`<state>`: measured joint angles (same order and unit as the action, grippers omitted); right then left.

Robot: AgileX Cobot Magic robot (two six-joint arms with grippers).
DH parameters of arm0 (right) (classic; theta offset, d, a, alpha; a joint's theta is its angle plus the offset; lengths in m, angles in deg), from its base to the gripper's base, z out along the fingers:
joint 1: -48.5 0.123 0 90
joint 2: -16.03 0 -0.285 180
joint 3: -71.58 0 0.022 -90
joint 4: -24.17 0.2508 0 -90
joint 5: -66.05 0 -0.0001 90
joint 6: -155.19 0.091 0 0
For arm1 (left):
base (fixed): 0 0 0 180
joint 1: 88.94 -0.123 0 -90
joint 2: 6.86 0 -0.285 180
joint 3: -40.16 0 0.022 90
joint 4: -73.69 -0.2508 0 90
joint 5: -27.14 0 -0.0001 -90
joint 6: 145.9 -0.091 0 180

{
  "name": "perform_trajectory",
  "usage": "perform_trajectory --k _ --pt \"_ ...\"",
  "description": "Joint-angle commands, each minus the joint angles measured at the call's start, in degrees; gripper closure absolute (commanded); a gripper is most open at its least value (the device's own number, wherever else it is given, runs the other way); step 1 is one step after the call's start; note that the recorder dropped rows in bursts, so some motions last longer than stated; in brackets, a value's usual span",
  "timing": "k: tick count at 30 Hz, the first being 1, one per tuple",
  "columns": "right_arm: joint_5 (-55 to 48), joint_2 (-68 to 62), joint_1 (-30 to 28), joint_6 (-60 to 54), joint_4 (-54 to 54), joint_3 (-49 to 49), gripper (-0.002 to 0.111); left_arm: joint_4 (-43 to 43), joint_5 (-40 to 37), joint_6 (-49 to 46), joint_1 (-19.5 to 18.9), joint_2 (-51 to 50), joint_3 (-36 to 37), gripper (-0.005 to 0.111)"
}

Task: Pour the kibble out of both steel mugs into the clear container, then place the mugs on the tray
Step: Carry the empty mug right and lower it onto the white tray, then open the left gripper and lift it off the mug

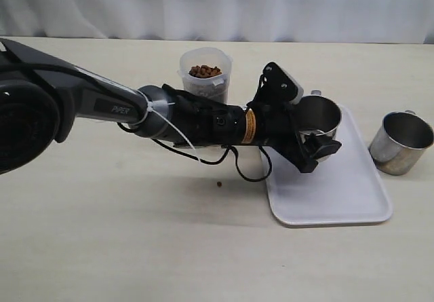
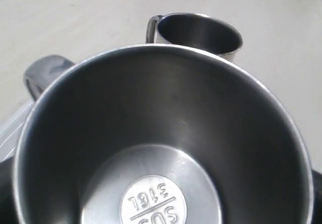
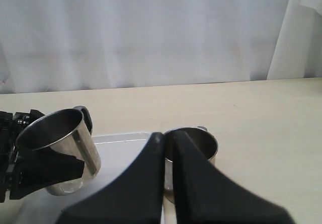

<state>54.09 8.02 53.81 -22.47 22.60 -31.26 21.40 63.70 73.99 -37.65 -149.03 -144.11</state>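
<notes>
The left gripper (image 1: 313,142) held the outer sides of the first mug (image 1: 319,115), empty (its stamped bottom showed bare), over the tray (image 1: 339,200); whether its base touched, I could not tell; the second mug (image 1: 401,142) stood just beside the tray; the clear container (image 1: 227,68) held the kibble (image 1: 205,71); a stray pellet (image 1: 220,183) lay on the table (image 1: 135,248); the right gripper (image 3: 166,136) had its jaws pressed together on nothing.
</notes>
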Motion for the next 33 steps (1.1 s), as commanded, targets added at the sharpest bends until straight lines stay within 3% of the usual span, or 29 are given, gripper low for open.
perform_trajectory --k 1,5,14,17,23,26,29,33 --pt "0.48 0.22 0.15 -0.04 -0.36 0.06 0.104 0.62 -5.33 -1.31 -0.11 -0.13 -2.27 0.107" --pt "0.48 0.22 0.15 -0.04 -0.36 0.06 0.104 0.51 -7.08 -2.23 -0.11 -0.59 -2.9 0.107" --pt "0.48 0.22 0.15 -0.04 -0.36 0.06 0.104 -0.14 -1.86 -2.36 -0.11 -4.06 -3.38 0.104" --pt "0.48 0.22 0.15 -0.04 -0.36 0.06 0.104 -0.14 -4.26 -2.36 -0.11 -4.06 -3.5 0.089" --pt "0.48 0.22 0.15 -0.04 -0.36 0.06 0.104 -0.14 -5.82 -2.36 -0.11 -4.06 -3.5 0.041" --pt "0.48 0.22 0.15 -0.04 -0.36 0.06 0.104 -0.14 -6.35 -2.36 -0.11 -3.95 -3.5 0.023" --pt "0.48 0.22 0.15 -0.04 -0.36 0.06 0.104 -1.45 -8.46 -2.36 -0.11 -3.39 -3.5 0.015" --pt "0.48 0.22 0.15 -0.04 -0.36 0.06 0.104 -3.74 -10.14 -2.36 -0.11 -1.3 -3.5 0.015"
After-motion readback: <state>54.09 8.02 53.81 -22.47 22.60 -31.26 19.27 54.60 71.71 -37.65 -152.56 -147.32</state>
